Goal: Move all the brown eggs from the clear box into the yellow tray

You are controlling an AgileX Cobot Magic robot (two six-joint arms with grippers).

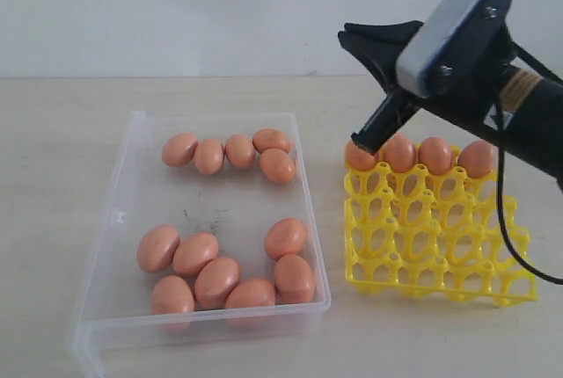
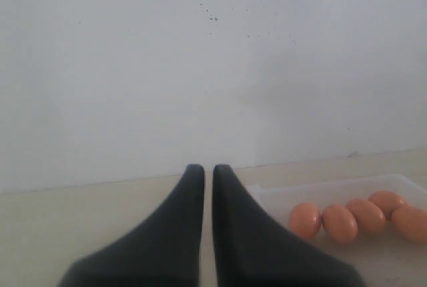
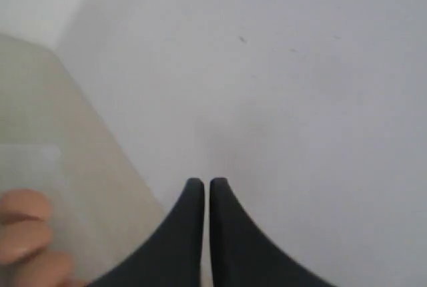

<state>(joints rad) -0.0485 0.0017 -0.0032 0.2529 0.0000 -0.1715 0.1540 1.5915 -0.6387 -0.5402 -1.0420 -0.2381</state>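
Wall (image 1: 176,9) in plain off-white fills the back of your scene and meets a pale beige tabletop (image 1: 53,132). On its left lies the clear box (image 1: 123,185), with the yellow tray (image 1: 440,255) just to the right. Your right gripper (image 3: 202,181) hangs above the tray's far left corner, jaws pressed together on nothing. Your left gripper (image 2: 203,167) shows only a thin slit, also empty. Twelve brown eggs (image 1: 216,281) lie in the box, five far and seven near, and four sit in the tray's far row
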